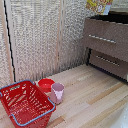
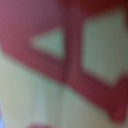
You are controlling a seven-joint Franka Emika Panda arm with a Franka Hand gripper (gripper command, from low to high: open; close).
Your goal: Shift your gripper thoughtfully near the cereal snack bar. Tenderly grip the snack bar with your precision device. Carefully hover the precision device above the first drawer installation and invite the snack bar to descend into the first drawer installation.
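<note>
The cereal snack bar (image 1: pixel 96 5), a yellow-orange pack with red print, hangs at the top edge of the exterior view, above the open first drawer (image 1: pixel 112 19) of the brown dresser, which is dark inside. No part of my gripper (image 1: pixel 106 8) shows beside the pack; its fingers are cut off by the frame edge. The wrist view is filled by a blurred close-up of red and cream print, which is the snack bar (image 2: pixel 70 60) right in front of the camera. The pack is off every surface, held in the gripper.
A lower drawer (image 1: pixel 107 61) with a silver bar handle sits under the open one. On the wooden floor at the exterior view's left stand a red basket (image 1: pixel 25 102), a red bowl (image 1: pixel 46 84) and a pink cup (image 1: pixel 57 92). A woven screen (image 1: pixel 40 35) stands behind.
</note>
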